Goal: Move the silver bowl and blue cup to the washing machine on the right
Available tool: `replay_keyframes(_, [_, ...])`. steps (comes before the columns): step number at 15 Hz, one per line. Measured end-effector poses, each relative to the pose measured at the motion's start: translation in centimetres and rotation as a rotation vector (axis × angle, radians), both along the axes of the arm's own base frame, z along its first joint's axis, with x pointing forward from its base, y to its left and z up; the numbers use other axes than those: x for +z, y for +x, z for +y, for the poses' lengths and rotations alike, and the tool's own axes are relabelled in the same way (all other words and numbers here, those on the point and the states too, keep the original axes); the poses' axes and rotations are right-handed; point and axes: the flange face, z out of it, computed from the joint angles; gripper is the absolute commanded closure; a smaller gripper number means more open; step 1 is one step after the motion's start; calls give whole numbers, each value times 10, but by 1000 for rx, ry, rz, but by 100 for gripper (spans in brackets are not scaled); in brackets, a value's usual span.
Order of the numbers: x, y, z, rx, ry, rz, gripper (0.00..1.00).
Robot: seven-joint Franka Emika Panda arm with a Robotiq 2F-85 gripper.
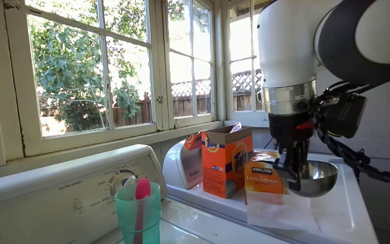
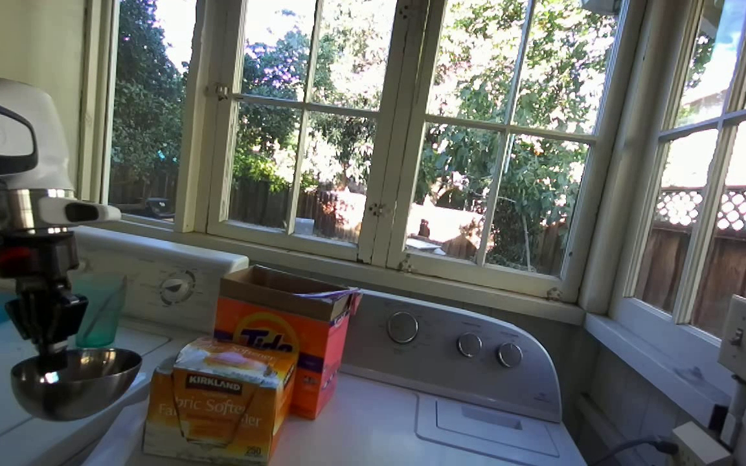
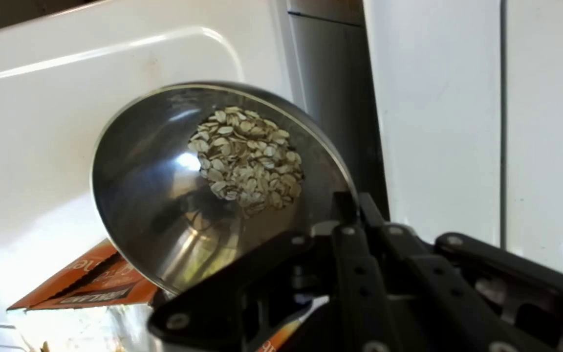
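Near the Kirkland Fabric Softener box (image 2: 214, 404), the gripper (image 3: 357, 201) pinches the silver bowl (image 1: 318, 184) of rolled oats (image 3: 249, 161) aloft by its rim; the blue cup (image 1: 150, 213) stands on the washer (image 1: 58, 188) marked Extra Rinse

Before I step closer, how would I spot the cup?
Find the white machine whose panel reads EXTRA RINSE. In front of that panel stands a tall cup holding a pink spoon. Its translucent teal wall sets it apart from the orange Tide box and silver bowl.
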Motion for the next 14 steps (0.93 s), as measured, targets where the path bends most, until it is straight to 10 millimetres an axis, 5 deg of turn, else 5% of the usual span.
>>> replay_keyframes(6, [-1, -33, -28, -18, -24, -9, 99])
replay_keyframes(10, [-2, -28, -34, -2, -5, -34, 99])
replay_keyframes(14, [-20, -23, -69, 24, 36, -81, 99])
